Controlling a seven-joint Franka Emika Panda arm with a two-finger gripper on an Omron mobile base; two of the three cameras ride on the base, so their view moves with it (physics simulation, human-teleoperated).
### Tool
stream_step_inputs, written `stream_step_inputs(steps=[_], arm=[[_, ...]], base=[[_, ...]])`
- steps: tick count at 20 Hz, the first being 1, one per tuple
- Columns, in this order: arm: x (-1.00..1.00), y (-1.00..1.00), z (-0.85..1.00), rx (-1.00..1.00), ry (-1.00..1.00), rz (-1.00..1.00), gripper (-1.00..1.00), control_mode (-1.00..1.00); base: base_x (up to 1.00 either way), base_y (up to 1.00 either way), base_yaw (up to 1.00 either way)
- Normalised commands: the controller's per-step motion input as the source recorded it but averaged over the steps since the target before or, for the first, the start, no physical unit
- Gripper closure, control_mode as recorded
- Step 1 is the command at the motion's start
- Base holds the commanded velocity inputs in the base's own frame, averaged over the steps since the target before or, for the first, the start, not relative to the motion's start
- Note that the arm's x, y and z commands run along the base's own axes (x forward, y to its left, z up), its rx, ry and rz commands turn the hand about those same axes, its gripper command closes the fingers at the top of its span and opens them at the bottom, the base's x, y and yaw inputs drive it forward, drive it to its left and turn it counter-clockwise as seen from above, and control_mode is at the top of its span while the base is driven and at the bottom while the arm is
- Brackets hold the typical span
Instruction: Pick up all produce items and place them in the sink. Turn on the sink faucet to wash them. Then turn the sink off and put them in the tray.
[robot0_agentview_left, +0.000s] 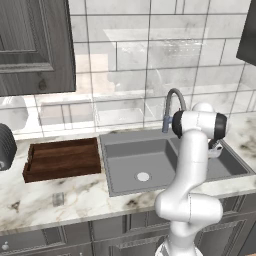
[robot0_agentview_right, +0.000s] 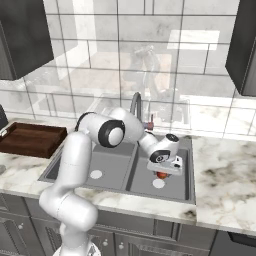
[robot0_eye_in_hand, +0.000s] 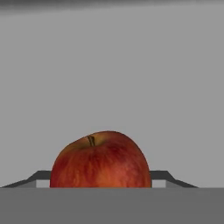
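Arm bent down into the sink (robot0_agentview_right: 186, 165), gripper (robot0_agentview_right: 162, 174) clamped around red apple (robot0_eye_in_hand: 101, 161)

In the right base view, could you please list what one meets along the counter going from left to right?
Tray → larger sink basin's drain → faucet → red apple under the gripper in the smaller basin → bare marble counter.

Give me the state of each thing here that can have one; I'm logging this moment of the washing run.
apple: between the gripper's fingers, low in the smaller basin, near its drain.
gripper: down in the smaller basin, around the apple; firm grip can't be told.
sink: no water visible, larger basin bare.
faucet: no stream visible.
tray: on the counter left of the sink, nothing in it.
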Motion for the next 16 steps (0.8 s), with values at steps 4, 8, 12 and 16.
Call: stream_step_inputs(steps=[4,8,12,16], arm=[[0.02,0.04,-0.24,0.0,0.06,0.1,1.0,-1.0],[0.07,0.06,-0.23,0.0,0.08,0.11,1.0,-1.0],[0.07,0.07,-0.27,0.0,0.08,0.1,1.0,-1.0],[0.03,0.12,-0.24,0.0,0.08,0.06,-1.0,-1.0]], base=[[0.0,0.0,0.0],[0.0,0.0,0.0],[0.0,0.0,0.0],[0.0,0.0,0.0]])
